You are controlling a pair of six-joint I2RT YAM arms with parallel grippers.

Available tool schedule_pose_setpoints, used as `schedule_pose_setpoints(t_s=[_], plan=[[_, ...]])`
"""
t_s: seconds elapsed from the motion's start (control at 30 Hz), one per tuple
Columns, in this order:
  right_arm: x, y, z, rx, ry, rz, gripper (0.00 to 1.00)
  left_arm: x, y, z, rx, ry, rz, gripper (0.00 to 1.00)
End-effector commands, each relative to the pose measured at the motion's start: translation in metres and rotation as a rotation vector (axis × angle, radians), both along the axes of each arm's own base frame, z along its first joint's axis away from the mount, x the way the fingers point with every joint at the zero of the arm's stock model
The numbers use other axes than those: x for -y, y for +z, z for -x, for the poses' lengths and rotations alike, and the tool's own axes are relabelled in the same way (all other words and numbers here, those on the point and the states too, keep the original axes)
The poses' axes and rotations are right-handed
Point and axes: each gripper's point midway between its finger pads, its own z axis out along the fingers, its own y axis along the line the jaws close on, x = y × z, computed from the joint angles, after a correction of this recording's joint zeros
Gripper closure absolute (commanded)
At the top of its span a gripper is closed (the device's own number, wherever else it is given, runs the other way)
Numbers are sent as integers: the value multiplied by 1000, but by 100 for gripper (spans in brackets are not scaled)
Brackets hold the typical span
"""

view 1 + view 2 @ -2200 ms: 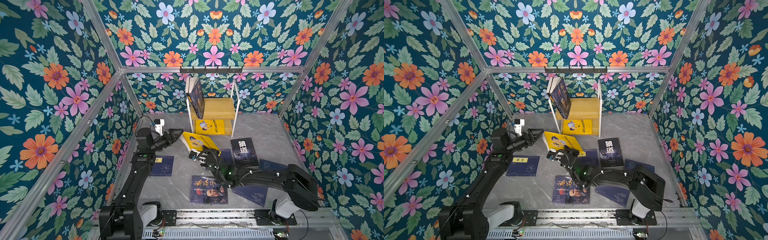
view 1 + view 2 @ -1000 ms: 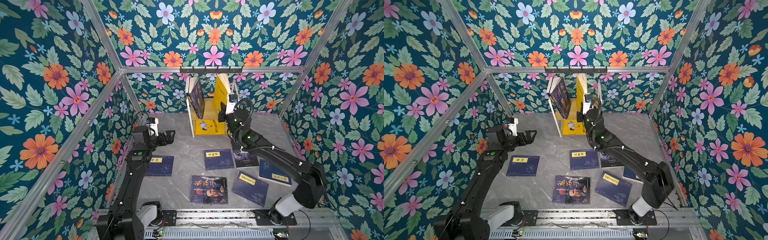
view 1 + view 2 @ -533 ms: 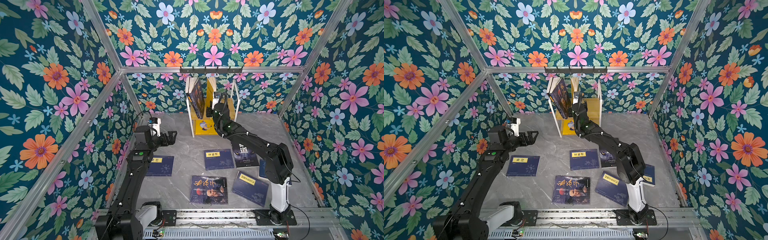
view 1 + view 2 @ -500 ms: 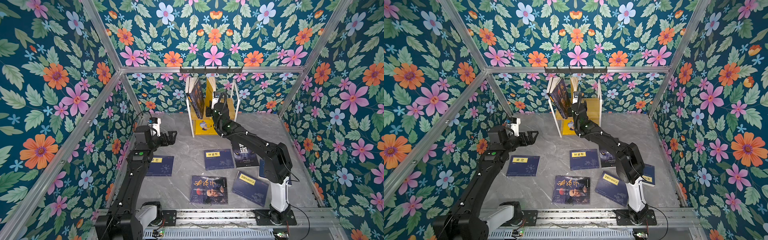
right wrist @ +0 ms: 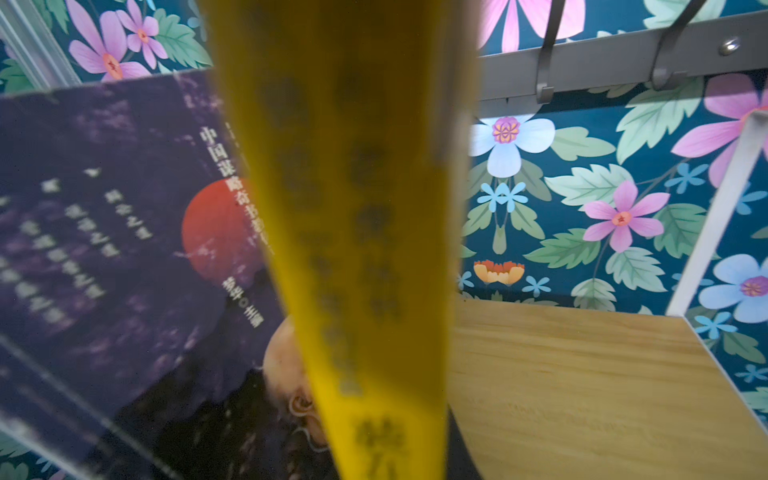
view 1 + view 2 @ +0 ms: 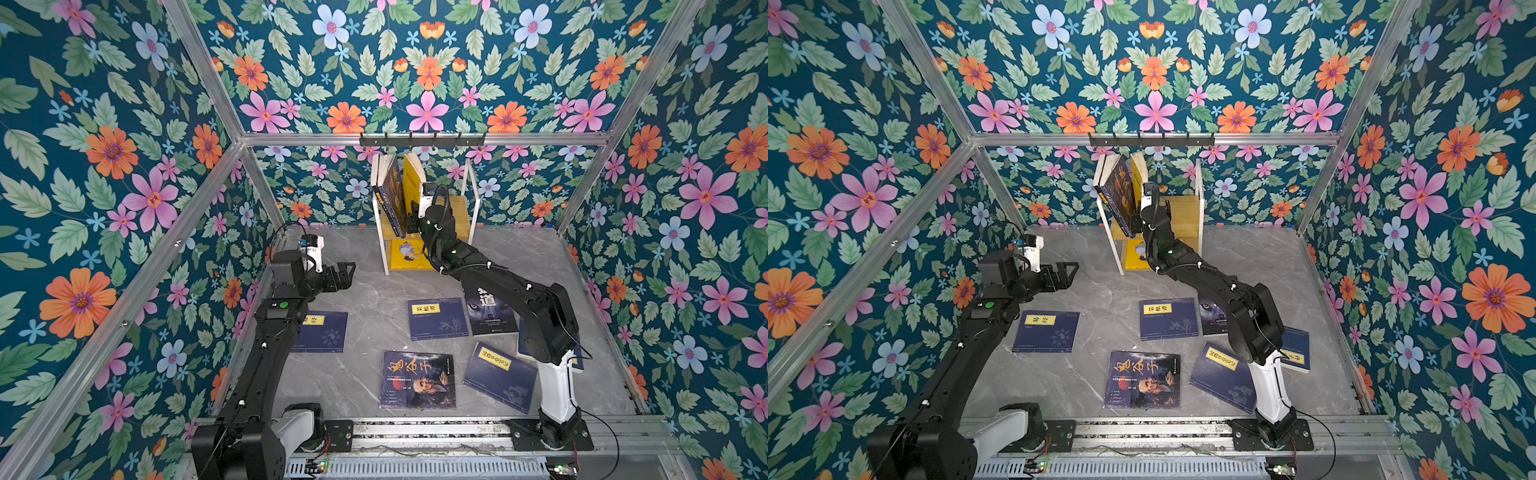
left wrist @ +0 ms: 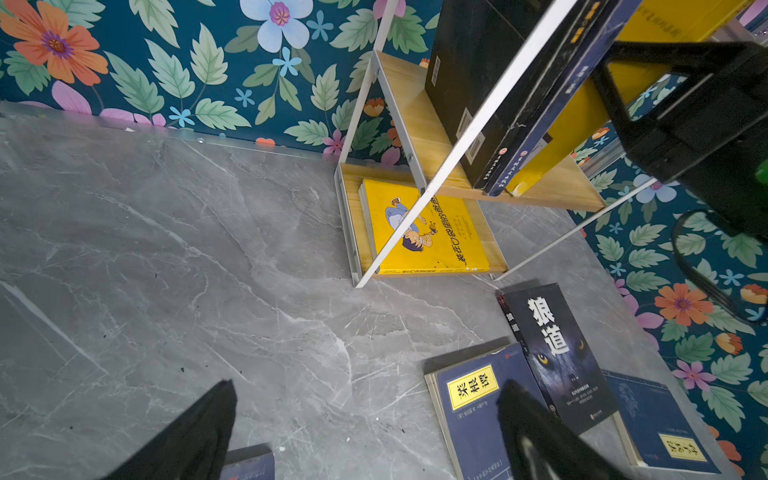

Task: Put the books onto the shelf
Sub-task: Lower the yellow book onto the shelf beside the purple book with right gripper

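Observation:
The shelf (image 6: 465, 208) stands at the back wall. On its top board my right gripper (image 6: 415, 216) is shut on a yellow book (image 6: 412, 178), held upright beside two dark books (image 6: 392, 195) that lean left. In the right wrist view the yellow book (image 5: 365, 249) fills the middle and hides the jaws, with the old man's face book (image 5: 124, 249) beside it. Another yellow book (image 7: 428, 232) lies flat on the lower board. My left gripper (image 6: 347, 276) hangs open above the floor, left of the shelf, with nothing between its fingers.
Books lie flat on the grey floor: navy ones (image 6: 322, 332) (image 6: 436, 318) (image 6: 498, 376), a wolf-eye one (image 6: 490, 311) and an old-man one (image 6: 417, 380). A black hook rail (image 6: 422, 139) runs above the shelf. Floral walls close in three sides.
My right gripper has carried the yellow book from the floor up to the top board and slid it left towards the leaning dark books. The left arm has barely moved.

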Motion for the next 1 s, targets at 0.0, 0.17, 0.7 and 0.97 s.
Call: schedule_pose_setpoints(t_s=[0.0, 0.17, 0.7, 0.97], plan=[[-11, 0, 8, 0, 78, -22, 86, 1, 5, -1, 20, -11, -7, 0], [-21, -4, 13, -5, 157, -20, 77, 1, 4, -1, 20, -12, -7, 0], [-36, 2, 56, 34, 392, 8, 64, -1, 2, -2, 20, -3, -13, 0], [-16, -3, 94, 9, 529, 64, 56, -1, 0, -2, 14, -3, -5, 0]])
